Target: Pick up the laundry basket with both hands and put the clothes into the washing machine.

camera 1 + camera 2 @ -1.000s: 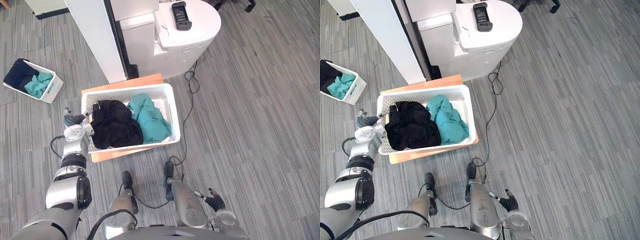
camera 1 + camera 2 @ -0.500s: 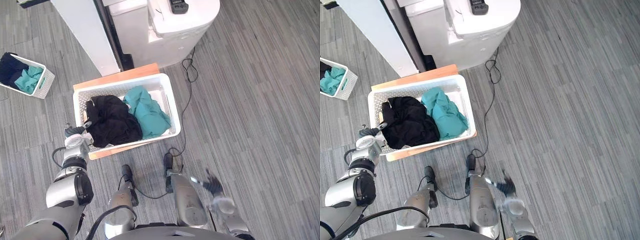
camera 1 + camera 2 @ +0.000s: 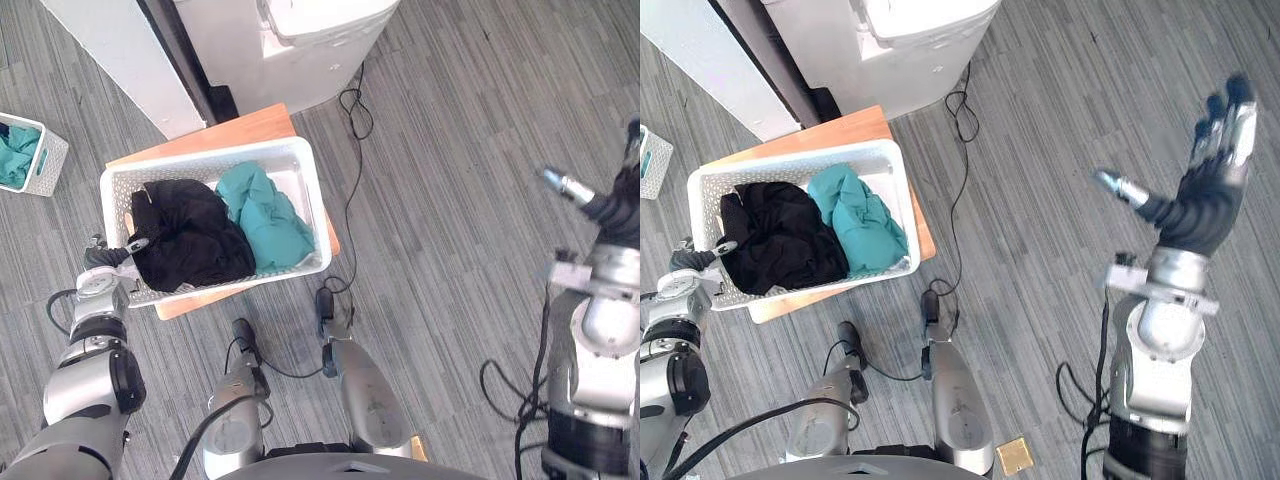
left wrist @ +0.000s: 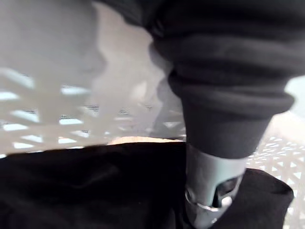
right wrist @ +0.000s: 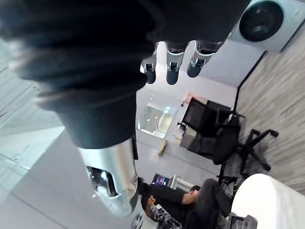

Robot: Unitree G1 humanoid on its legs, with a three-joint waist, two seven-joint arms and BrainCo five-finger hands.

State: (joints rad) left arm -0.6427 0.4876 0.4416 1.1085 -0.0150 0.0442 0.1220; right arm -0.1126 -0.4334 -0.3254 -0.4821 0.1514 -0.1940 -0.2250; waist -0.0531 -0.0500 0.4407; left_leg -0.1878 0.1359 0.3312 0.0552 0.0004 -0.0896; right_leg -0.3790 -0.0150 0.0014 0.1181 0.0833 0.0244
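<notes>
The white laundry basket sits on a wooden board on the floor, with a black garment and a teal garment inside. My left hand is at the basket's left short edge, its thumb hooked over the rim onto the black garment. My right hand is raised in the air far to the basket's right, fingers straight and spread, holding nothing. In the right wrist view a front-loading washing machine stands across the room.
A white appliance and a white panel stand just beyond the basket. A small white basket with teal cloth is at the far left. A person in dark clothes sits among office chairs.
The camera has shifted. My right arm has swung up from beside the legs to high on the right, hand open. The left hand stays at the basket's left edge.
</notes>
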